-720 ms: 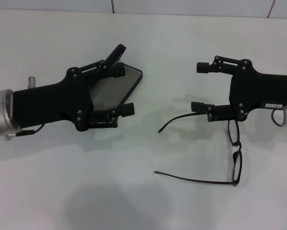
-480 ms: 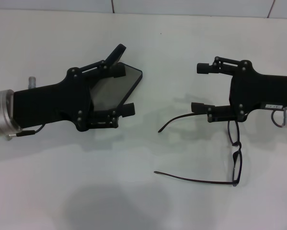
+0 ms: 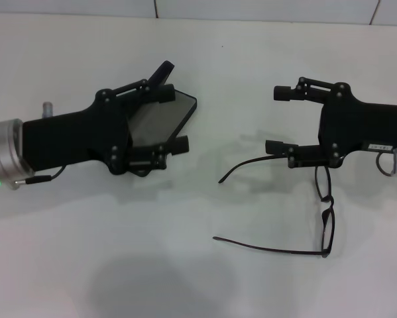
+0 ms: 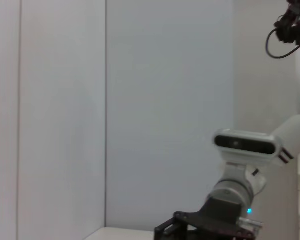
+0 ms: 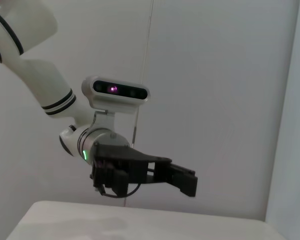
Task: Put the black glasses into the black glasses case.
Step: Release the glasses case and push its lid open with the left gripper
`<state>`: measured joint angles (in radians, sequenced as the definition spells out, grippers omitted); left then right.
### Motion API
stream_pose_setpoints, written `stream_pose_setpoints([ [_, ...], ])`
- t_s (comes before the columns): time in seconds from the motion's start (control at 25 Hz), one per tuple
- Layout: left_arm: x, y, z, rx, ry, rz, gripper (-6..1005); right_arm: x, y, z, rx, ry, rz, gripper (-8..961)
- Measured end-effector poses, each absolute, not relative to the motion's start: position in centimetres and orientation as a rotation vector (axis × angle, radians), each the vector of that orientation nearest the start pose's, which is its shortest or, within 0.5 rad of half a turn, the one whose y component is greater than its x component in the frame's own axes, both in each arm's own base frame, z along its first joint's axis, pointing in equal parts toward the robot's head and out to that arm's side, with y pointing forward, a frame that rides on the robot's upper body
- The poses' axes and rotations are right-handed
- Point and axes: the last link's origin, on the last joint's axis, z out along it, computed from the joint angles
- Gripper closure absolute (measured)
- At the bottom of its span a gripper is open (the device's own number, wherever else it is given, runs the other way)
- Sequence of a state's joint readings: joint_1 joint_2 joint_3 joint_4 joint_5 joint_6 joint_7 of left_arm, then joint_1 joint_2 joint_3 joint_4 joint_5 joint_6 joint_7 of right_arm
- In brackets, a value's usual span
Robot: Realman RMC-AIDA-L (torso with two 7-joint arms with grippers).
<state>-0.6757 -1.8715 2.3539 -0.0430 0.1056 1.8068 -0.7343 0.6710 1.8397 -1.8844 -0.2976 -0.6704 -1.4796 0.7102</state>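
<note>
The black glasses case [image 3: 178, 109] lies open on the white table [image 3: 205, 53] at centre left, its grey lining showing and its lid [image 3: 163, 70] tilted up at the far side. My left gripper [image 3: 173, 120] is open and hovers over the case, one finger on each side of it. The black glasses [image 3: 327, 213] lie unfolded on the table at the right, with the temple arms [image 3: 264, 249] pointing left. My right gripper [image 3: 278, 120] is open and empty. Its nearer finger [image 3: 276, 147] is just above the farther temple arm [image 3: 241, 165].
The table's far edge meets a pale wall [image 3: 264, 8] at the top of the head view. The right wrist view shows my left arm [image 5: 119, 167] raised above the table surface [image 5: 139, 220]. The left wrist view shows my right arm [image 4: 210, 225] against the wall.
My left gripper has moved slightly to the right and towards the far side, over the case. The case, the glasses and the right gripper have stayed in place.
</note>
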Motion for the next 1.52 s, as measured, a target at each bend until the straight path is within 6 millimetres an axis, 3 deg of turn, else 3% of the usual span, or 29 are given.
stream_pose_setpoints([
  [0.2,-25.1,32.0,1.5,-2.648,-0.248,-1.143,125,21.6,34.6,-0.8,-2.721,-0.141,0.945,126],
  [0.4,-25.3,35.2,3.1,-2.626,-0.514,-1.045,126,21.7,34.5,-0.8,-2.721,-0.138,0.945,129],
  [0.76,-25.6,39.6,3.5,-2.627,-0.884,-0.624,127,22.0,34.3,-0.9,-2.716,-0.136,0.941,133],
  [1.08,-25.2,40.7,3.2,-2.536,-0.893,-0.409,152,22.3,34.1,-0.9,-2.71,-0.138,0.932,138],
  [1.52,-24.8,40.5,2.0,-2.565,-0.902,-0.345,335,22.5,34.2,-0.7,-2.699,-0.179,0.916,143],
])
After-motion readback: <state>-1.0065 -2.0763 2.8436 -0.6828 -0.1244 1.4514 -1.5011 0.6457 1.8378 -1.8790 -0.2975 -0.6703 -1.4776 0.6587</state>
